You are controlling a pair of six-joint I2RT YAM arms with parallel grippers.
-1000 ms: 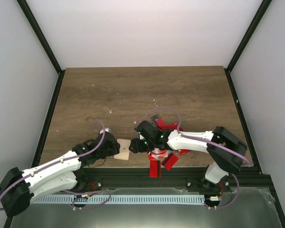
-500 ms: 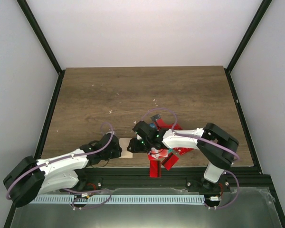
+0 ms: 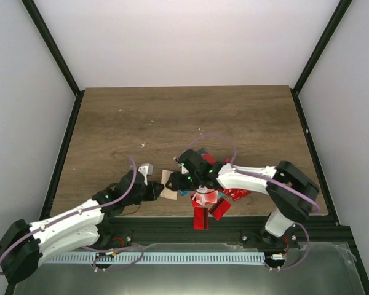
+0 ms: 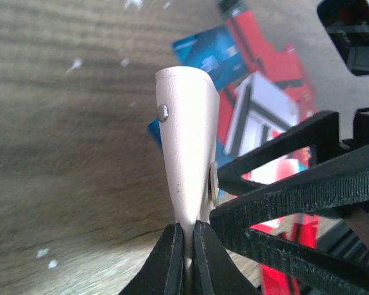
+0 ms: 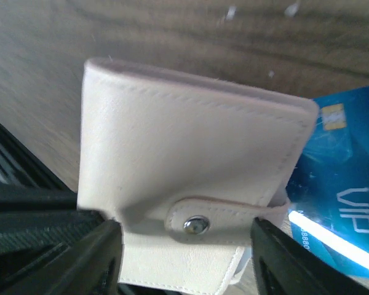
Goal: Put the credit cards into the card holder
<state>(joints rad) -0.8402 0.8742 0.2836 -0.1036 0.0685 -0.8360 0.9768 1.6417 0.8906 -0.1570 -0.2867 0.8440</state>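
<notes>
1. The left gripper [image 4: 186,232] has its jaws pressed together on one edge of the card holder [image 4: 187,135], pinching it so that it stands edge-on in the left wrist view.
2. The card holder is a pale beige folded wallet. Its snap tab [image 5: 224,218] wraps across the lower part of the face seen by the right wrist camera, with a metal stud on it.
3. In the top view the holder sits between the two grippers, near the front edge of the wooden table [image 3: 172,117] and just left of the heap of credit cards [image 3: 214,195].
4. The right gripper [image 5: 183,236] faces the flat side of the holder. Its jaws are spread, one finger at each side of the holder's lower part. The frames do not show whether they press on its edges.
5. A blue card [image 5: 338,178] marked "VIP" lies on the table just beside and partly under the holder.
6. Beyond the holder, the left wrist view shows a white card with black stripes [image 4: 261,120] and red cards [image 4: 267,58], overlapping one another.
7. The black fingers of the right gripper reach in from the right in that view, one of them touching the holder near its stud.
</notes>
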